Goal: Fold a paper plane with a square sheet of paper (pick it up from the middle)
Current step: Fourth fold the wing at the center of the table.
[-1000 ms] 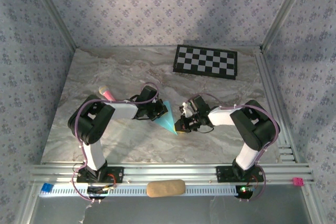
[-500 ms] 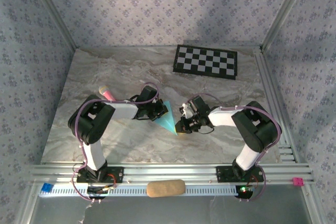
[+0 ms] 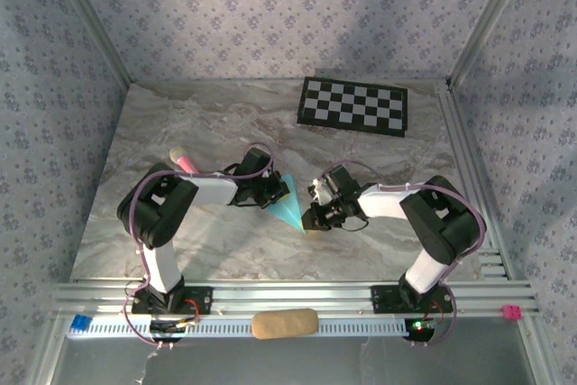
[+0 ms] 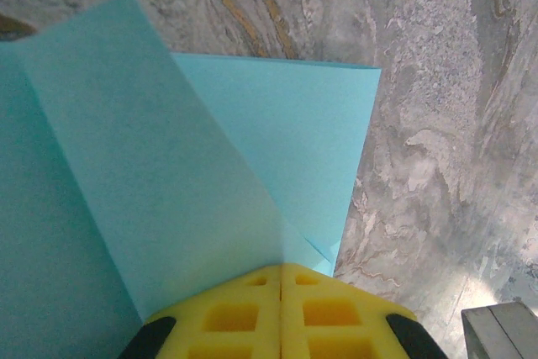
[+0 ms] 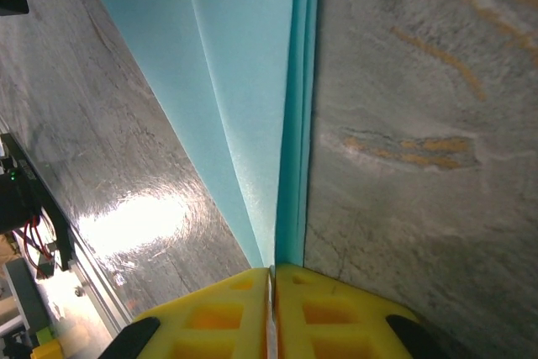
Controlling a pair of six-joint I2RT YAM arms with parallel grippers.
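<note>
On the table (image 3: 180,245) — paper plane (image 3: 287,207), pinched.

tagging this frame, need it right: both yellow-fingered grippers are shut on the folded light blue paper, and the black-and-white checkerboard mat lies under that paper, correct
Not quite: the black-and-white checkerboard mat lies well apart from the folded light blue paper, farther back, as the top external view shows. The left gripper and right gripper are indeed shut on the paper.

Cyan paper (image 3: 287,206) folded into a pointed wedge, on the table (image 3: 234,250)
</note>
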